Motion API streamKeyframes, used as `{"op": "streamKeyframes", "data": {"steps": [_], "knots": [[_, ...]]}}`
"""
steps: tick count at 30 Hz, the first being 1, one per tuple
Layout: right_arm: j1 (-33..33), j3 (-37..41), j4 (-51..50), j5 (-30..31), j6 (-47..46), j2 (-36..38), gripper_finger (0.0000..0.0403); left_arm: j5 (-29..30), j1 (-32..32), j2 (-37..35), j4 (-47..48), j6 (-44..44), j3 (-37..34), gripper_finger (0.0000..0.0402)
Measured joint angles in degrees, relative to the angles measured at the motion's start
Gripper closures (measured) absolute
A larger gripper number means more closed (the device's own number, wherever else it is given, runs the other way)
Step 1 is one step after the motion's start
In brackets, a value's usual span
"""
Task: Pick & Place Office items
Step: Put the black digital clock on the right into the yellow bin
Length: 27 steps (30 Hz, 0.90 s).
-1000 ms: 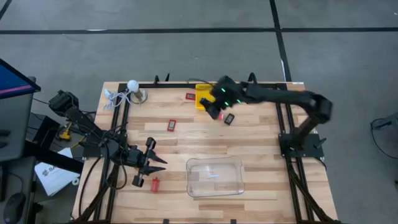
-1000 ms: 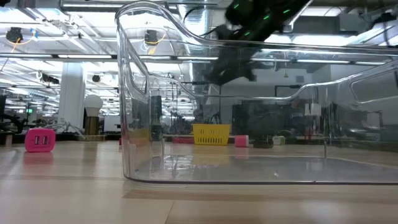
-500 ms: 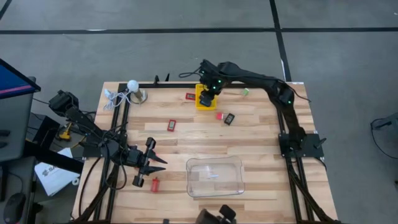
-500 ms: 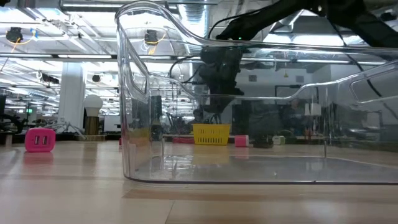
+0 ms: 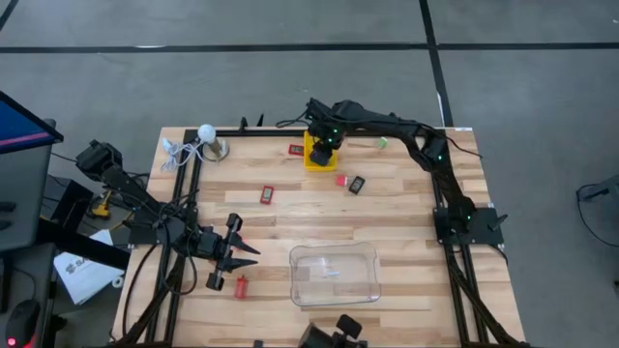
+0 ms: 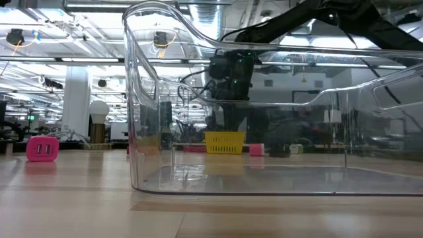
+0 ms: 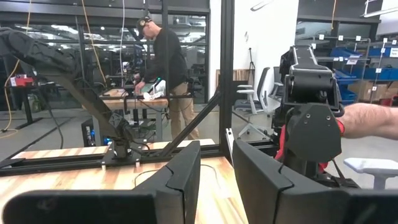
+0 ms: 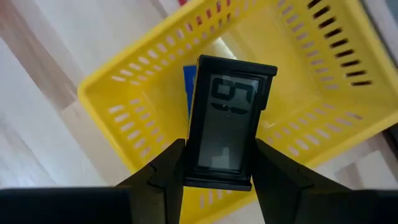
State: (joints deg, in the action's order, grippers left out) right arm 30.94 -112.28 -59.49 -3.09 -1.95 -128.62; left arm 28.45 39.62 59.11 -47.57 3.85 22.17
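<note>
My right gripper hangs over the yellow basket at the table's far edge, shut on a small black piece with a grey display. A blue piece lies in the basket. On the table rest red pieces, a black one and a green one. My left gripper waits open near the table's left side, touching nothing. My right gripper pinches the black display piece between its two fingers, one on each long side, near the end closest to the wrist. The fingers point down from above and lie along the piece. It is lifted clear, above the basket's opening.
A clear plastic tray stands near the table's near edge. A white ball with a cord sits at the far-left corner. A black frame borders the work area. A person stands in the room beyond.
My right gripper has swung from above the table just right of the basket toward the far-left and now stands over the basket, most of the move in the first half second. In the low view it has come lower. The left arm has kept still.
</note>
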Motion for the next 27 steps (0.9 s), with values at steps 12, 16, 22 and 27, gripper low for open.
{"op": "streamKeyframes", "data": {"steps": [12, 16, 22, 27], "knots": [[-1.35, -0.01, 4.3, 0.23, 1.8, 0.04, 0.0229, 0.0, 0.0, 0.0, 0.0, -0.25, 0.0, 0.0311], [-1.31, -0.01, 4.66, 3.41, 2.02, 0.04, 0.0229, 0.02, 0.0, 0.0, 0.0, -0.25, 0.0, 0.0311], [-0.42, -0.01, 2.95, 3.55, 2.27, 0.39, 0.0239, 0.0, 0.0, 0.0, 0.02, -0.27, 0.0, 0.0311], [-0.42, 0.01, 2.52, 3.49, 2.41, 0.39, 0.0223, 0.0, 0.02, 0.0, 0.02, -0.27, 0.0, 0.0311]]}}
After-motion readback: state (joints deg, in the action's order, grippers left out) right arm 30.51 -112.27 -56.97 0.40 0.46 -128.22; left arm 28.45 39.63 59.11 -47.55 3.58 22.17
